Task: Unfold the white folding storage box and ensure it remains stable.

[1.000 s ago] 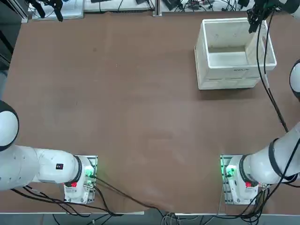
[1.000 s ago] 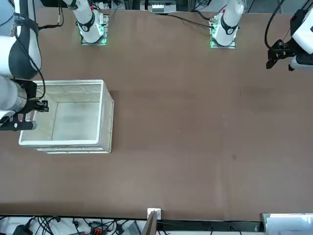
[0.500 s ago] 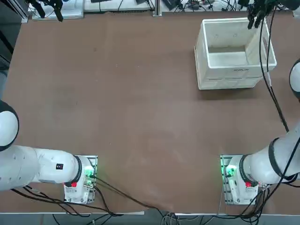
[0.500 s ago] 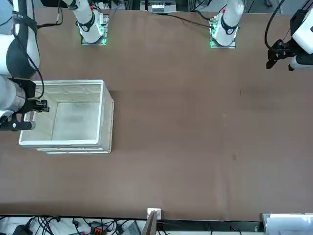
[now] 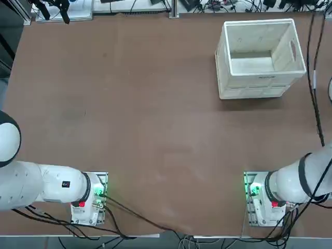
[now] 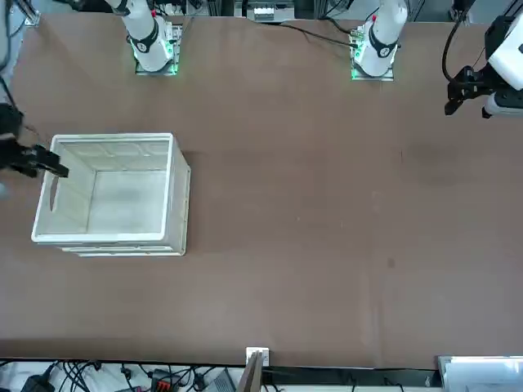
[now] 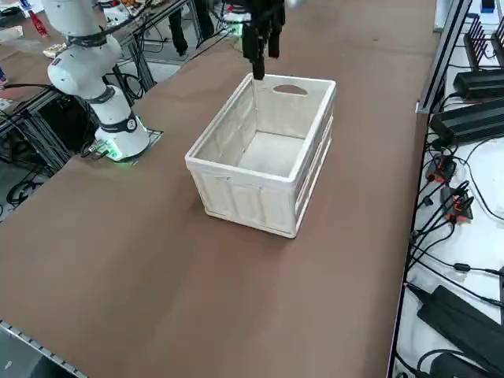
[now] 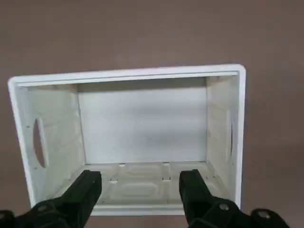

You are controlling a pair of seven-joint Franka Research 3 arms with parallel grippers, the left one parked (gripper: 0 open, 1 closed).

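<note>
White plastic, the folding storage box (image 5: 259, 57) is standing fully erected near the tabletop's (image 5: 145, 114) far right corner, judged light, stiff-rimmed, with hinged panels liable to fold. The right claw (image 8: 140, 190) is hovering above it, fingers spread wide, holding nothing; the thick rim or oval handle holes are offering the best hold.

A brown table (image 5: 155, 104) has cables (image 7: 461, 205) trailing beside its edge.
</note>
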